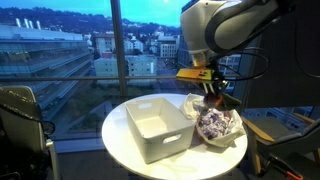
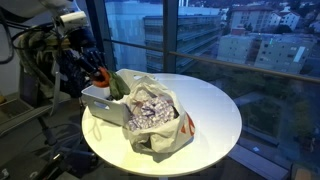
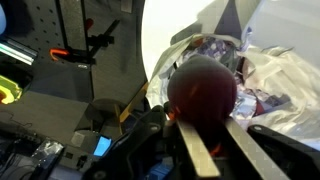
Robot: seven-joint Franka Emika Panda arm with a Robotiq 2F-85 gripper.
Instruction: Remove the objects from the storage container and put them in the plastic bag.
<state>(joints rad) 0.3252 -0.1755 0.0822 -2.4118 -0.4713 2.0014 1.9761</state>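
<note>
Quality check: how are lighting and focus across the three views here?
In both exterior views, dim blue dusk light from the windows; the white table is readable. In the wrist view, the reddish-brown ball is close and soft, the plastic bag slightly overexposed.

Round white table [image 1: 113,136] by tall windows [image 1: 60,45] — dusk-blue city buildings [image 2: 250,45] outside

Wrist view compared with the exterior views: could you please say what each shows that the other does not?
Only the wrist view clearly shows the reddish-brown rounded item clamped between the fingers. Only an exterior view shows the storage container, its inside apparently bare, on the round table. Both show the plastic bag holding the mottled cloth.
</note>
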